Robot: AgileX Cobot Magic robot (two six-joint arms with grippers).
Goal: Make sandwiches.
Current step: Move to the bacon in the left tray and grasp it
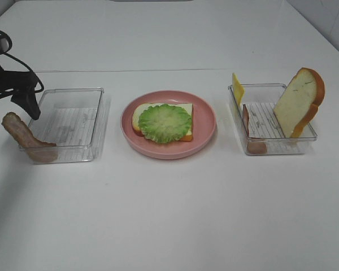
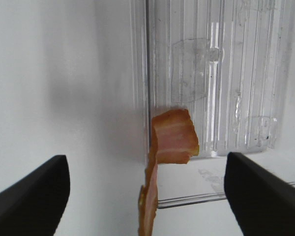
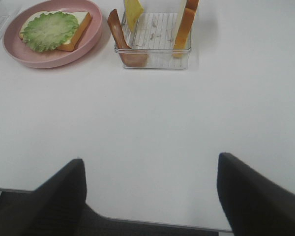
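Bacon (image 1: 24, 137) on left tray (image 1: 73, 90) wall being targeted by left gripper (image 2: 146, 177), wide-open, empty; descent, closing needed. Right gripper (image 3: 150, 162) likewise.

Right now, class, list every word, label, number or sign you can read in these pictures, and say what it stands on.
No readable text: none on the plate, the left tray, the right tray or the table.
Faint moulded marks on the left tray's floor: too blurred to read.
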